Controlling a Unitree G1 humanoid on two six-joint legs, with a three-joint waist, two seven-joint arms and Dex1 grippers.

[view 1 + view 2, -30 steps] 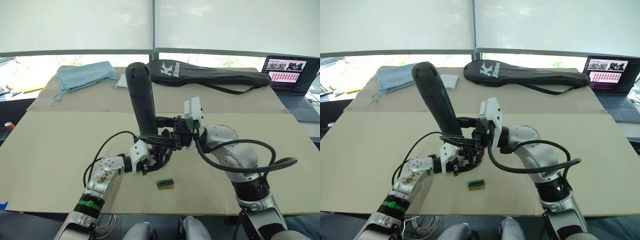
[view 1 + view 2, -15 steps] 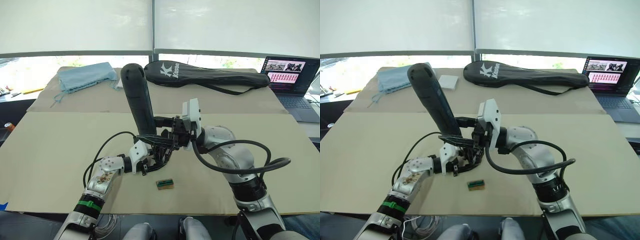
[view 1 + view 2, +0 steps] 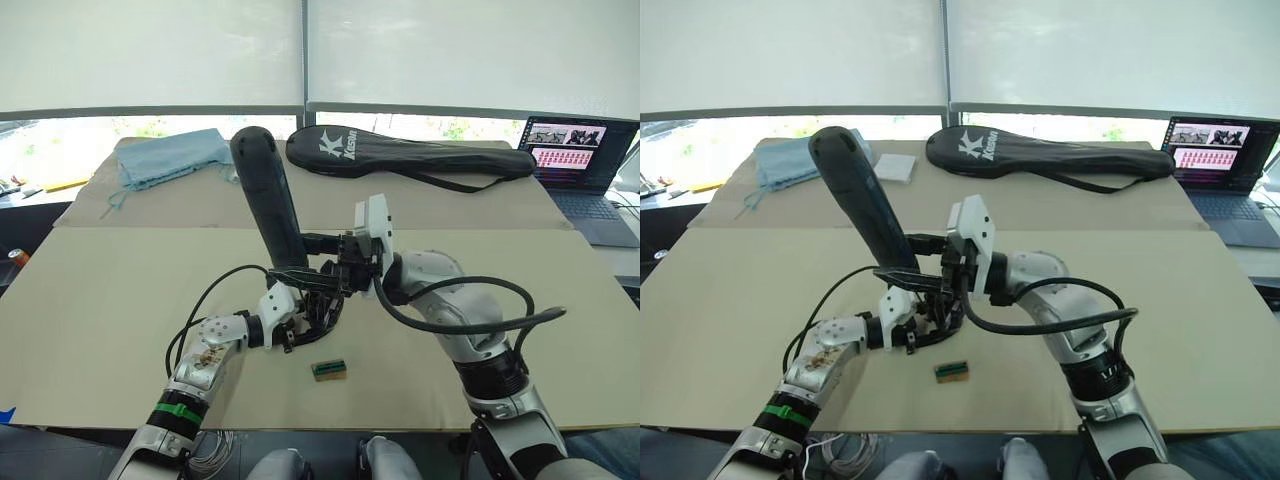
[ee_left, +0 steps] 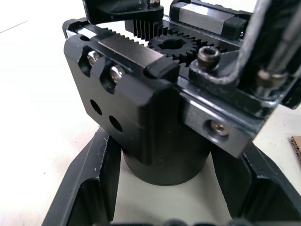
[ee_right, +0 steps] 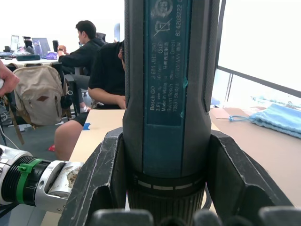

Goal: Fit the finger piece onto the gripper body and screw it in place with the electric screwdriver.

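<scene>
The gripper body [image 4: 155, 99] sits low over the table [image 3: 90, 300], clamped between the 2 fingers [image 4: 89, 188] of the left gripper [image 3: 305, 322], just in front of the robot and a little left of centre. The right gripper [image 3: 335, 272] is closed around the lower barrel of the electric screwdriver [image 3: 268, 205], its 2 pads pressed to either side of the tool in the right wrist view. The move to come turns on 1 relation: the screwdriver's long axis runs up and away from the body, its rounded end tilted toward the robot's left and the far side of the table, so its bit end points down and inward at the body directly below — the 2 grippers nearly meet there. The bit itself and the screw it must find are hidden in the head views behind the dark cluster of fingers and cable. The left wrist view gives what those views cannot: the body's toothed rack and gear, 2 small screws [image 4: 103, 66] at 1 edge and a socket screw [image 4: 208, 55] near the cable, though I cannot tell which one the bit is meant for, nor pick out the finger piece as a separate part. The right wrist view adds the label along the barrel, and people seated at desks beyond. A small green-brown box [image 3: 330, 368] lies on the table near the left gripper, apart from it.
</scene>
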